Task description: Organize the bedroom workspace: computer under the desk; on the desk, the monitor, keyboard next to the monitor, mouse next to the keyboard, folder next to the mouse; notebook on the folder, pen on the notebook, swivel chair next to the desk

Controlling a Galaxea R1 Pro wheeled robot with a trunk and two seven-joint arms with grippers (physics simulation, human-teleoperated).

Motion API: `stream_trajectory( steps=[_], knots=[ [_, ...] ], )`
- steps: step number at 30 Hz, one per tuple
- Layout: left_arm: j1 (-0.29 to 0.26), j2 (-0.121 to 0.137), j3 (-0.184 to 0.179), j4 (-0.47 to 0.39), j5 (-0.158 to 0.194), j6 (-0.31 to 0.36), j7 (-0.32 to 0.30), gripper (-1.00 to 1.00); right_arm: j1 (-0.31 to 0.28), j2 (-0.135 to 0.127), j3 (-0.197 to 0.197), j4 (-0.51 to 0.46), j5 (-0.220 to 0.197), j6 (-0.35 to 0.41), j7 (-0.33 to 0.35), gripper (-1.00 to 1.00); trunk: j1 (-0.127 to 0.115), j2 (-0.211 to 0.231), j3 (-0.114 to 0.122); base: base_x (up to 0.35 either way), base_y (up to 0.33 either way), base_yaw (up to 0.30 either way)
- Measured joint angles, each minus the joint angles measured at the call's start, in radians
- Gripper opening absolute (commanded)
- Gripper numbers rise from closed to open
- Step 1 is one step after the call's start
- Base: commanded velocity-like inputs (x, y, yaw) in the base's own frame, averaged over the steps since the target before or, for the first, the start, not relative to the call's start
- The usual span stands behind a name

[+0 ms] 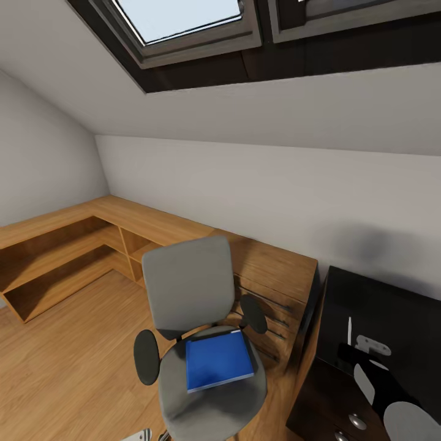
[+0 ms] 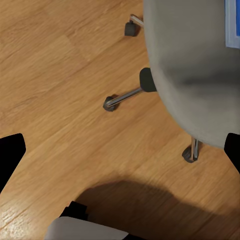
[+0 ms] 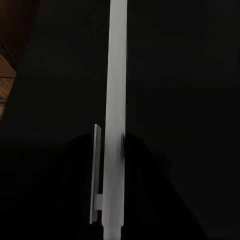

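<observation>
The grey swivel chair (image 1: 190, 288) stands on the wood floor in front of me, backrest towards the wall. The blue folder (image 1: 217, 361) lies flat on its seat. To its right is the black desk (image 1: 392, 300), on which the thin whitish pen (image 1: 350, 331) lies. My right gripper (image 1: 352, 354) is closed around the pen. In the right wrist view the pen (image 3: 117, 100) runs long against the black desk (image 3: 190, 75), and the fingers are lost in the dark. My left gripper (image 2: 120, 155) is open over the floor beside the chair seat (image 2: 195, 60), where a folder (image 2: 232, 25) corner shows.
A light wooden shelf unit (image 1: 73, 245) runs along the sloped wall, meeting a wooden drawer unit (image 1: 275, 269) behind the chair. The chair's chrome legs and castors (image 2: 109, 104) spread over the floor. A silver drawer knob (image 1: 357, 421) shows on the desk front. A skylight (image 1: 184, 18) is overhead.
</observation>
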Motion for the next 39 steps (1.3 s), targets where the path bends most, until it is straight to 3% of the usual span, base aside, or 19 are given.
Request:
stream_trajectory(
  steps=[27,28,39],
  knots=[
    [0.0,0.002,0.0,0.0,0.0,0.0,0.0,1.0,-0.002,0.002,-0.006,-0.045,-0.005,0.049,0.004,-1.0,0.0,0.0,0.0,0.0,0.0,0.0],
    [0.0,0.002,0.0,0.0,0.0,0.0,0.0,1.0,-0.002,0.002,-0.006,-0.045,-0.005,0.049,0.003,1.0,0.0,0.0,0.0,0.0,0.0,0.0],
    [0.0,0.002,0.0,0.0,0.0,0.0,0.0,1.0,-0.002,0.003,-0.004,-0.045,-0.005,0.051,0.002,1.0,0.0,0.0,0.0,0.0,0.0,0.0]
  ],
)
